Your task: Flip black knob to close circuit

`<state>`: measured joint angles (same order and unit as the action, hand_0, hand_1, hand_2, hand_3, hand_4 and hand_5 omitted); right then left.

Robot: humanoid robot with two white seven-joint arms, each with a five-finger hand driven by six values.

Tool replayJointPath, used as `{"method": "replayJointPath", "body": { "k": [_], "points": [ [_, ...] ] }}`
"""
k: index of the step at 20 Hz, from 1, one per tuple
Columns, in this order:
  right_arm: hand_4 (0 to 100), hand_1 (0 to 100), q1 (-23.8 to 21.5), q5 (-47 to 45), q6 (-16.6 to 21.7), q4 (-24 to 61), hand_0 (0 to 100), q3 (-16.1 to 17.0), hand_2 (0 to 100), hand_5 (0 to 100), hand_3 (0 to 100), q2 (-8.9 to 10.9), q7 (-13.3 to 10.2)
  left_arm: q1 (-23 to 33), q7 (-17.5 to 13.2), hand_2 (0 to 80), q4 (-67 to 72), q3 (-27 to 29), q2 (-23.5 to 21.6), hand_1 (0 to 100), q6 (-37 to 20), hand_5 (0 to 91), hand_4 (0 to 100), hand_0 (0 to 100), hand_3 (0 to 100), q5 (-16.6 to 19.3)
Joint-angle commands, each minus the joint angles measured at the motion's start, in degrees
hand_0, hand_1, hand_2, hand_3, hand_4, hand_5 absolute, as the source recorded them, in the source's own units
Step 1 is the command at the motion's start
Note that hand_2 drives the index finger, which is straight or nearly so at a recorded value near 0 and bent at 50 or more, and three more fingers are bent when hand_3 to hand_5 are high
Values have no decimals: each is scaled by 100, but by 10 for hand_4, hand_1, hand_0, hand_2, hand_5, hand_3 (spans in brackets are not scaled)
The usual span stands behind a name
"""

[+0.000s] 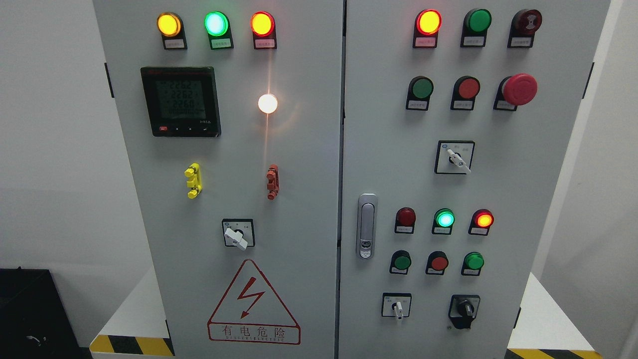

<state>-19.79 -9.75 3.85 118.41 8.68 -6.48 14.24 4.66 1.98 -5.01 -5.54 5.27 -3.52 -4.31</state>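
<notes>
A grey steel control cabinet [309, 164] fills the head view, with neither the left hand nor the right hand in the frame, so their fingers cannot be judged; the small black rotary knob on its black plate [464, 309] sits at the lower right of the right-hand door, just right of a white-handled selector switch [397, 306] and below a green round push-button [473, 261]; its pointer bar stands near upright, tipped slightly left; whether that is the closed setting cannot be told; turning it well would call for pinching the narrow bar squarely, clear of neighbouring buttons.
</notes>
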Motion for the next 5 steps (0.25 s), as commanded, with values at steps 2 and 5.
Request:
{"method": "replayJointPath", "body": {
  "k": [2, 5],
  "points": [
    [0, 0, -289, -607, 11, 121, 0, 54, 0, 0, 0, 59, 185, 0, 4, 0, 0, 0, 0, 556, 0, 0, 0, 120, 0, 0],
    [0, 0, -298, -607, 11, 121, 0, 54, 0, 0, 0, 59, 194, 0, 4, 0, 0, 0, 0, 556, 0, 0, 0, 120, 0, 0]
  ]
}}
